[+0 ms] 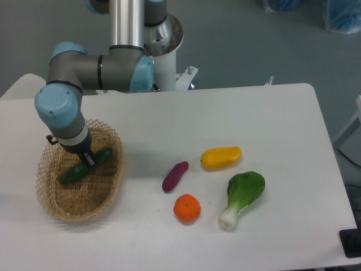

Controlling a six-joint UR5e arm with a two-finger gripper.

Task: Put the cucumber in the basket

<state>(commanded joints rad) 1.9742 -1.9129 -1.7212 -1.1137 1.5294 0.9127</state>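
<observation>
Cucumber (84, 166): dark green, glossy, slim. Long axis runs lower left to upper right, over the basket (53, 200) at frame left. My gripper (88, 160) clamps its middle.

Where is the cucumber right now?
At the left of the camera view, the cucumber is held in the tool over the inside of the basket, well left of the purple vegetable.
</observation>
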